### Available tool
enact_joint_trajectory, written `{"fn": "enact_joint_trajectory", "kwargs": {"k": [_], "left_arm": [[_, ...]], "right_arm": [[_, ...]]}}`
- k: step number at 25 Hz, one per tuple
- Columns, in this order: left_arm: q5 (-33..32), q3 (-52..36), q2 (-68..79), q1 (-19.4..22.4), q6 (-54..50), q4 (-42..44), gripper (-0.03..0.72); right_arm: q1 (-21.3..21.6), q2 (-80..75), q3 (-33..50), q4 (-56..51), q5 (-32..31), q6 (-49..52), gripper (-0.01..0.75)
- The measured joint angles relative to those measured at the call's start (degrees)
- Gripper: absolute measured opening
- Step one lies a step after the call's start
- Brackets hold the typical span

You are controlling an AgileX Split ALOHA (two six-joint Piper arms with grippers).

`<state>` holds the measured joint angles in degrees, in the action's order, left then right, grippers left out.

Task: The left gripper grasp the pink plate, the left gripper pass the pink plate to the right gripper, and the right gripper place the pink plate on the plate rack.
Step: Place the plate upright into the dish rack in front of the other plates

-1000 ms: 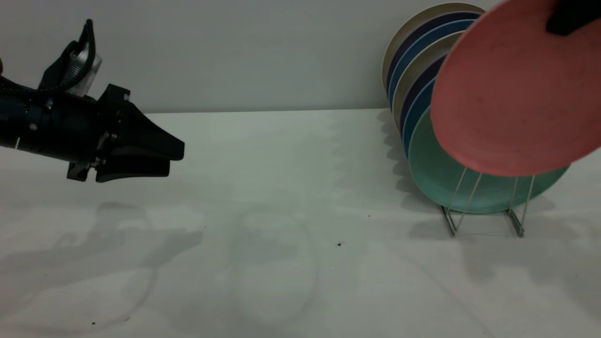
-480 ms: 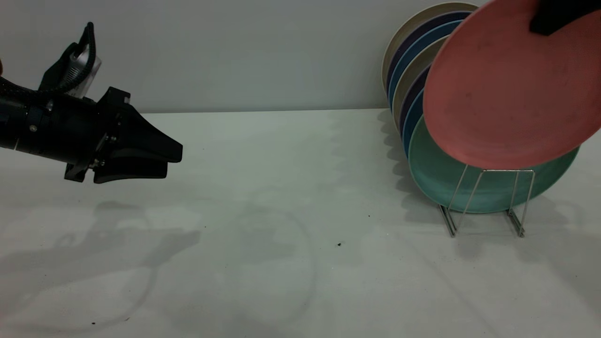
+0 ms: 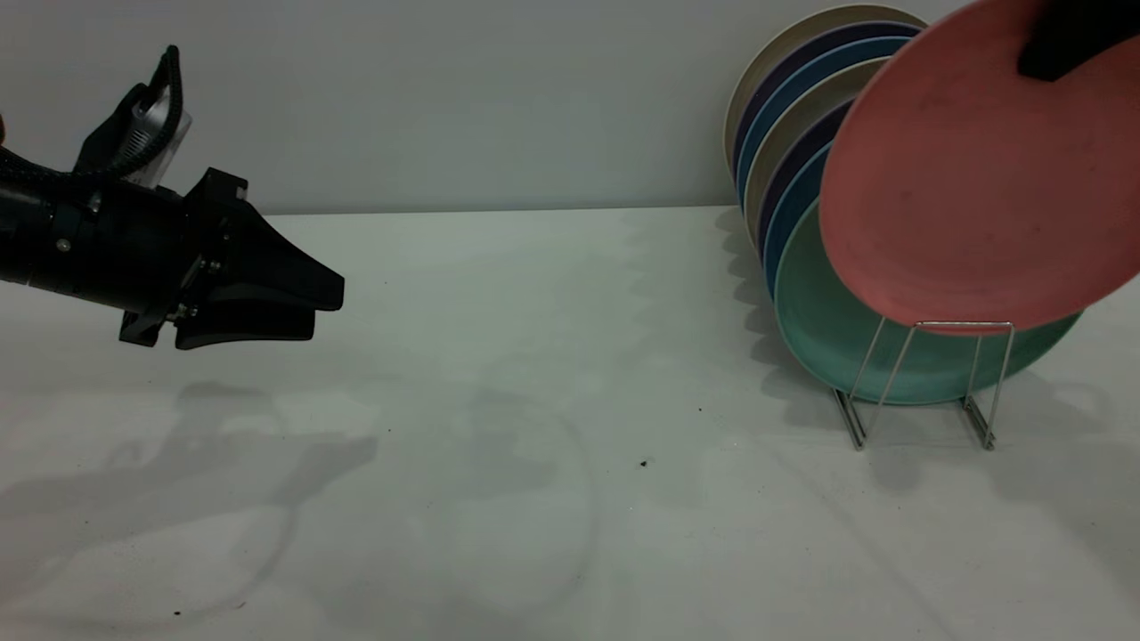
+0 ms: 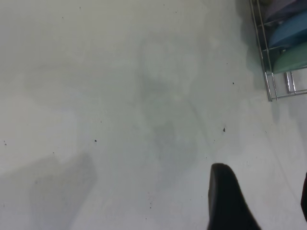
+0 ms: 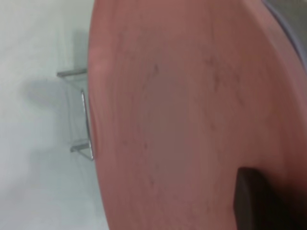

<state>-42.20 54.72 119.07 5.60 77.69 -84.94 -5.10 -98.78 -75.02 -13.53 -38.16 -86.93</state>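
- the plate rack (image 3: 922,383), thin silver wire with upright loops on two base rails, stands on the white table (image 3: 534,401) and serves as the landmark here.
- in the rack stands a row of upright plates: a mint-green plate (image 3: 828,338) at the front, with blue, dark purple and beige plates (image 3: 784,107) behind it.
- the pink plate (image 3: 971,178) is held in the air in front of the mint-green plate, tilted, its lower edge at the top of the rack's front wire loop; whether it touches the wire cannot be told.
- the right gripper (image 3: 1069,40) is above the rack, clamped on the pink plate's upper rim; only its black tip shows.
- in the right wrist view the pink plate (image 5: 192,115) fills most of the picture, one black finger (image 5: 252,199) lies on its face, and the rack's wire (image 5: 84,115) shows beyond its edge.
- the left gripper (image 3: 316,303) hangs above the table well apart from the rack, pointing toward it, holding nothing, its beak-like jaws a little apart.
- in the left wrist view the rack's end (image 4: 276,72) and a dark fingertip (image 4: 228,199) appear over the bare table.
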Motion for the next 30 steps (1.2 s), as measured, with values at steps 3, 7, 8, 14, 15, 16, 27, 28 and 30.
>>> {"fn": "enact_joint_trajectory", "kwargs": {"k": [3, 7, 8, 14, 15, 16, 27, 28, 30], "left_arm": [[0.2, 0.0, 0.0, 0.0, 0.0, 0.0, 0.41], [0.8, 0.0, 0.0, 0.0, 0.0, 0.0, 0.41], [1.1, 0.0, 0.0, 0.0, 0.0, 0.0, 0.41], [1.4, 0.0, 0.0, 0.0, 0.0, 0.0, 0.41], [1.5, 0.0, 0.0, 0.0, 0.0, 0.0, 0.41], [1.5, 0.0, 0.0, 0.0, 0.0, 0.0, 0.41], [1.8, 0.0, 0.0, 0.0, 0.0, 0.0, 0.41], [1.8, 0.0, 0.0, 0.0, 0.0, 0.0, 0.41], [1.9, 0.0, 0.0, 0.0, 0.0, 0.0, 0.41]], "right_arm": [[0.0, 0.0, 0.0, 0.5, -0.2, 1.5, 0.092], [0.0, 0.0, 0.0, 0.6, -0.4, 2.5, 0.104], [0.0, 0.0, 0.0, 0.6, -0.4, 2.6, 0.11], [0.0, 0.0, 0.0, 0.6, -2.3, 2.6, 0.148], [0.0, 0.0, 0.0, 0.5, -2.7, 2.6, 0.155], [0.0, 0.0, 0.0, 0.3, -3.2, 2.6, 0.161], [0.0, 0.0, 0.0, -4.5, -5.0, 2.8, 0.211], [0.0, 0.0, 0.0, -4.6, -5.4, 2.8, 0.214], [0.0, 0.0, 0.0, -4.6, -6.2, 2.8, 0.219]]}}
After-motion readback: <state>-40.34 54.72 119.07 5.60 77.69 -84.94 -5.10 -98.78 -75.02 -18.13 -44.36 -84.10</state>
